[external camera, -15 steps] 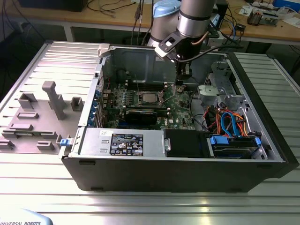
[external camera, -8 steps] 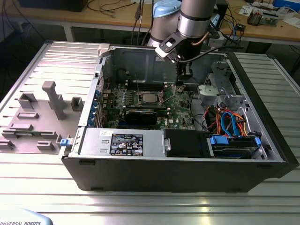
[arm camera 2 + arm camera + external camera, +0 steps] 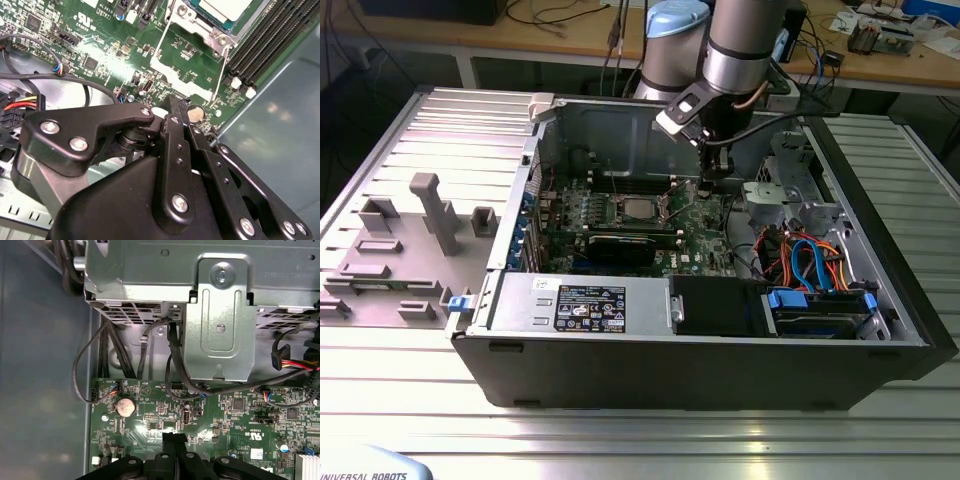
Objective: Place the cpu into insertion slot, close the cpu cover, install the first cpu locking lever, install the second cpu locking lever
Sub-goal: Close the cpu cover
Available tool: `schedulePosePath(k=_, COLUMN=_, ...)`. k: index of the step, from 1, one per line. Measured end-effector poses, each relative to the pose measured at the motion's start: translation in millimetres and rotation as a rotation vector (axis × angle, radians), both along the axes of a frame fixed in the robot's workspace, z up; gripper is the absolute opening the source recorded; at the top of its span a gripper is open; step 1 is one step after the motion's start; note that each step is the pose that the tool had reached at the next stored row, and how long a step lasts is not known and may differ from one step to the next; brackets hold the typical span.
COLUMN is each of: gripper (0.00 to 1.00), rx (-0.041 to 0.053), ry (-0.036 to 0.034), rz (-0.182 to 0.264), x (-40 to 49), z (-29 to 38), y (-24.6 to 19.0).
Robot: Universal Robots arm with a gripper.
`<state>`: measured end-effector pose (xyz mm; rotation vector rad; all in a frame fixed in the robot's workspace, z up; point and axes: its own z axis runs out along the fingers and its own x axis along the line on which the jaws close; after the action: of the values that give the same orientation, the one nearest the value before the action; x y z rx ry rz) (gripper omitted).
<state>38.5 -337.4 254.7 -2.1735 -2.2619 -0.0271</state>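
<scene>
The cpu (image 3: 640, 208) lies flat in the insertion slot (image 3: 216, 36), its pale silver-grey top (image 3: 225, 7) facing up inside the slot's shiny metal rim. Your pincer (image 3: 713, 185) hangs over the green motherboard (image 3: 705, 245) on the exterior view's right of the slot, near it but not over it, with a strip of bare board between. Its black fingers are pressed together with nothing between them, as both wrist views show (image 3: 173, 436).

In the second wrist view, two thin wire locking levers leave the slot's edges and run lengthwise toward the pincer (image 3: 176, 102), one (image 3: 159, 39) along the near side and the other (image 3: 221, 72) by the corner next to the long black memory slots (image 3: 260, 45). They look unlatched to me, though you cannot confirm that from these angles. They are slim, springy steel rods, so I judge they would slip easily under a smooth fingertip.

A round coin battery (image 3: 125, 405) sits just beside the fingertips, and a folded sheet-metal drive cage (image 3: 220, 315) rises beyond it. The open computer case (image 3: 720, 370) rests on the ribbed metal tabletop (image 3: 620, 440).
</scene>
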Motion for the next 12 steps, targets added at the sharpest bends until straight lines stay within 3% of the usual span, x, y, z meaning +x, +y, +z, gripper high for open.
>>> schedulePosePath(k=4, gripper=0.11, rx=0.0001, ry=0.0, rz=0.0, x=0.6, z=-8.9, y=0.0)
schedulePosePath(k=12, gripper=0.11, rx=0.0017, ry=0.0, rz=0.0, x=-6.8, z=-10.1, y=0.0)
